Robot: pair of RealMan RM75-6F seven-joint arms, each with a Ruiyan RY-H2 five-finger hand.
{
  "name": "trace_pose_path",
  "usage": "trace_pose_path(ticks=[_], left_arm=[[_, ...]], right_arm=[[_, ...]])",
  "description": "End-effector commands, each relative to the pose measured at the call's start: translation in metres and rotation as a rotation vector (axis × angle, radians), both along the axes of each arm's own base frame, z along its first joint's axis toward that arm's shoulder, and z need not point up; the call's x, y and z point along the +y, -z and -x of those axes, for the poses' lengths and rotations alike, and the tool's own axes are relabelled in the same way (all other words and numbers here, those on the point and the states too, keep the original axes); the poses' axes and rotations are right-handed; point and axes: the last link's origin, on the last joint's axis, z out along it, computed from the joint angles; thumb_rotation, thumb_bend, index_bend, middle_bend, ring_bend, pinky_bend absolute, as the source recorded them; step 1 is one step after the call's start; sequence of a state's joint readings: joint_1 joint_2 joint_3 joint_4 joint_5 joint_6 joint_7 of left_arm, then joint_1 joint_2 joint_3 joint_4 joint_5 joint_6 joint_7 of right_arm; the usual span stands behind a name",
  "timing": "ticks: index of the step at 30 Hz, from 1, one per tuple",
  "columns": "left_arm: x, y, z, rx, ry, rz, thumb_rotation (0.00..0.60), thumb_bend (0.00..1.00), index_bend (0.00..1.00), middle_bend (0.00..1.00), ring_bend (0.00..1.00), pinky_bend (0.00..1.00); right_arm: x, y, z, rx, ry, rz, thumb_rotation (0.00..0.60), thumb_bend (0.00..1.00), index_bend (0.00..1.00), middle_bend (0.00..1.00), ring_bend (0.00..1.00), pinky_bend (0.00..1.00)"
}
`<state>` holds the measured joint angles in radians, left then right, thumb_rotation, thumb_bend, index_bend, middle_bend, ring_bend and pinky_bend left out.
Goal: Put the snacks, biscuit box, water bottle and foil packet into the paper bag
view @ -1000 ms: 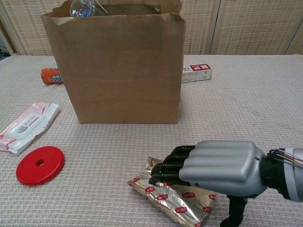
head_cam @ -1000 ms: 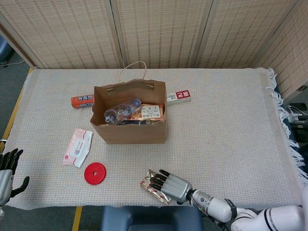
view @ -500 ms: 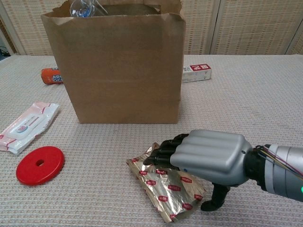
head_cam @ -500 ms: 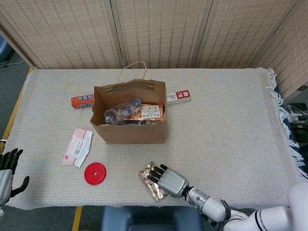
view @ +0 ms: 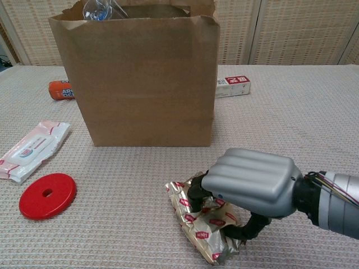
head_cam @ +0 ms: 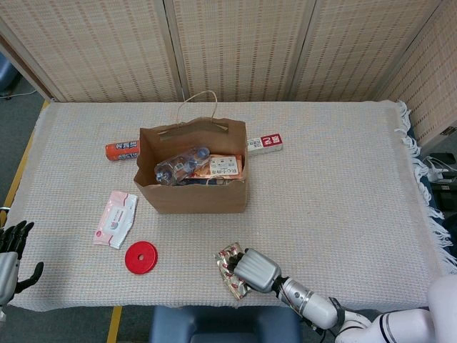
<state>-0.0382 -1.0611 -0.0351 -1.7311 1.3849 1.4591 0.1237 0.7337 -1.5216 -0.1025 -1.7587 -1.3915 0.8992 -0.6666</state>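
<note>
- The foil packet (view: 205,227) lies near the front edge of the tabletop (head_cam: 343,186), in front of the paper bag (head_cam: 193,171). Its long axis runs from front to back, a little slanted.
- The right hand (view: 249,182) has its fingers curled around the packet and grips it.
- The left hand (head_cam: 8,254), seen only in the head view, is spread at the front left corner.
- The head view shows a water bottle (head_cam: 181,164) and a biscuit box (head_cam: 223,167) inside the bag.

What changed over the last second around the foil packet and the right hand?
The right hand closed its fingers around the foil packet, crumpling it and tilting it up off the cloth; before, the fingers lay flat on it. The paper bag, red disc and left hand stayed put.
</note>
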Motion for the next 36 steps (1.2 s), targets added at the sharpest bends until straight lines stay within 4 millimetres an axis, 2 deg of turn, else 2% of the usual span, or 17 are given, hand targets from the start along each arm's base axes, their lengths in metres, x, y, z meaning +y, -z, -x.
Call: trace_pose_path(ticks=[1, 5, 13, 20, 28, 32, 36], left_arm=[[0.000, 0.000, 0.000, -0.001, -0.001, 0.001, 0.600, 0.38, 0.00, 0.00, 0.00, 0.00], [0.000, 0.000, 0.000, -0.001, -0.001, 0.001, 0.600, 0.38, 0.00, 0.00, 0.00, 0.00], [0.000, 0.000, 0.000, 0.002, -0.001, 0.002, 0.600, 0.38, 0.00, 0.00, 0.00, 0.00], [0.000, 0.001, 0.000, 0.005, 0.001, 0.003, 0.600, 0.38, 0.00, 0.00, 0.00, 0.00], [0.001, 0.001, -0.001, 0.004, -0.001, 0.004, 0.600, 0.38, 0.00, 0.00, 0.00, 0.00], [0.001, 0.001, -0.001, 0.002, 0.000, 0.004, 0.600, 0.38, 0.00, 0.00, 0.00, 0.00], [0.001, 0.001, 0.000, 0.000, -0.001, 0.005, 0.600, 0.38, 0.00, 0.00, 0.00, 0.00]], right_arm=[[-0.001, -0.003, 0.000, -0.025, -0.010, 0.014, 0.600, 0.45, 0.75, 0.57, 0.58, 0.63], [-0.002, -0.010, 0.000, -0.048, -0.012, 0.027, 0.600, 0.52, 0.79, 0.59, 0.60, 0.65], [-0.012, -0.043, -0.004, -0.155, 0.023, 0.080, 0.600, 0.52, 0.80, 0.60, 0.61, 0.66], [-0.029, -0.086, -0.037, -0.381, 0.022, 0.163, 0.600, 0.52, 0.80, 0.60, 0.61, 0.66], [-0.059, -0.142, -0.093, -0.627, -0.018, 0.316, 0.600, 0.52, 0.80, 0.60, 0.61, 0.66], [-0.075, -0.155, -0.113, -0.695, -0.007, 0.384, 0.600, 0.52, 0.80, 0.60, 0.61, 0.66], [-0.090, -0.154, -0.122, -0.688, 0.010, 0.438, 0.600, 0.52, 0.80, 0.60, 0.61, 0.66]])
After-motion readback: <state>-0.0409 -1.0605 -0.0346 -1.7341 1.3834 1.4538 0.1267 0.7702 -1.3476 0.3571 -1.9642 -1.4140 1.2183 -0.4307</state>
